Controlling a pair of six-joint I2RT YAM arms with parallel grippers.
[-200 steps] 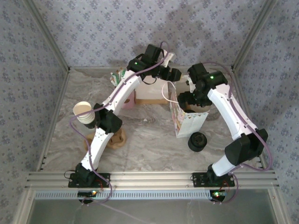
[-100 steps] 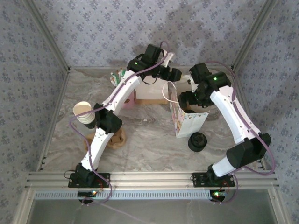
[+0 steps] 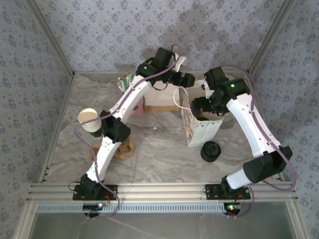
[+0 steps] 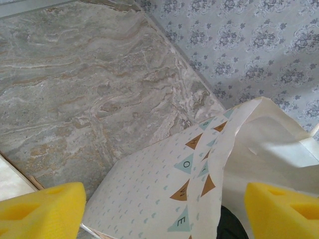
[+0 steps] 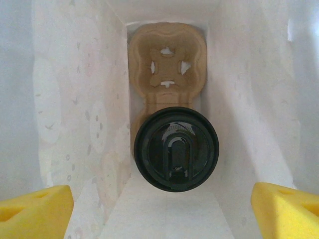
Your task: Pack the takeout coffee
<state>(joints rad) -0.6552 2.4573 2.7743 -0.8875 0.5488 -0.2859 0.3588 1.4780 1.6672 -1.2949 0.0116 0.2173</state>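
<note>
Looking straight down into the tall white paper bag [image 5: 75, 124] through the right wrist view, and finding the takeout coffee, a paper cup under a round black plastic lid [image 5: 176, 149], at frame centre, seated in the lower cell of the tan moulded-pulp cup carrier [image 5: 167, 64] on the bag floor. Judging the packing as nearly finished.

Holding nothing in the right claw [image 5: 160, 211]: yellow foam pads [image 5: 35, 209] wide apart at the two lower corners, released, above the lid and apart from it. Holding nothing in the left claw [image 4: 162, 211] either: spread open, hanging just beside the bag's bunting-printed wall, above the grey marbled tabletop [image 4: 75, 74].

Main risk, probably: catching a bag wall or the white handle loop [image 3: 174, 99] with a pad while lifting out, and so dragging or tipping the bag with the coffee inside. Cause: narrow bag, walls close on the left and right of the lid, almost no side room. Second risk: pushing the thin upper rim with the left claw and folding it inward.

Better to rise straight up, without sideways drift. Open room mostly upward. In the top view, free tabletop at lower centre, but a squat black pile of spare lids [image 3: 210, 151] near the bag's lower right corner, so not that way.
</note>
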